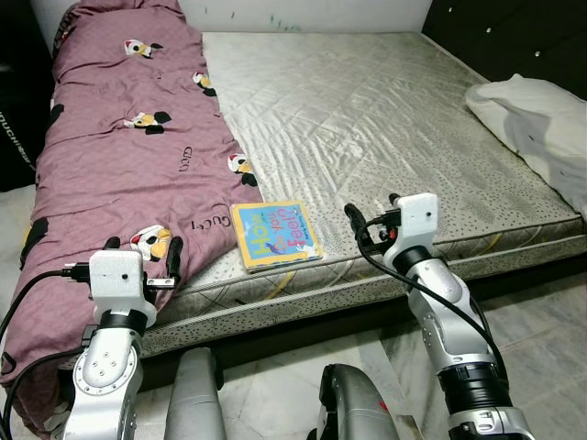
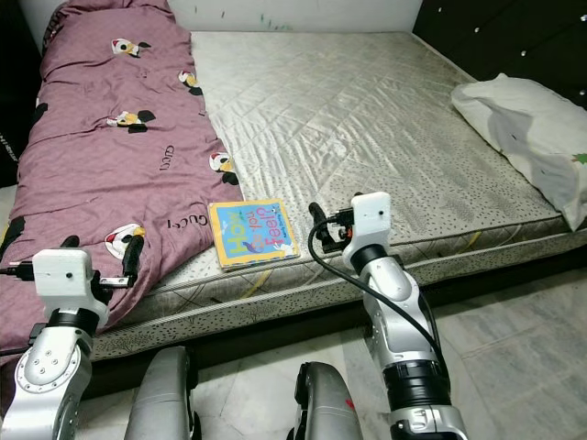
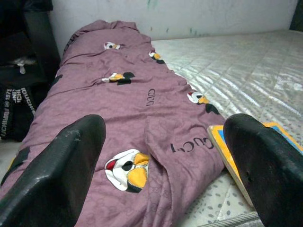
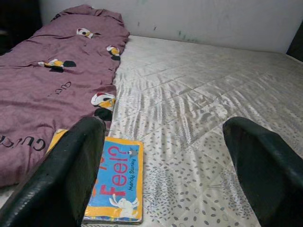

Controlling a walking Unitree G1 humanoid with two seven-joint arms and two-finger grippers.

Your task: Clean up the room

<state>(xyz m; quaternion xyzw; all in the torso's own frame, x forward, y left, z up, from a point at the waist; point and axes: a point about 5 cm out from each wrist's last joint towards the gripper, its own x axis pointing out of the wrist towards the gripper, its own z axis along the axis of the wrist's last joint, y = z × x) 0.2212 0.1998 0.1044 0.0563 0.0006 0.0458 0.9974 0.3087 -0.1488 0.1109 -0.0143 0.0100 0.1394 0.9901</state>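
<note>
— Fingers first: how do they stand?

— Both pairs are spread wide and hold nothing. The left gripper hangs over the near edge of the bed, above the mauve duck-print quilt. The right gripper hovers over the same near edge, further right.

— And the thing to tidy?

— A flat yellow-and-blue children's picture book lies on the grey quilted mattress beside the quilt's edge, between the grippers. A white pillow slumps at the bed's right edge.
</note>
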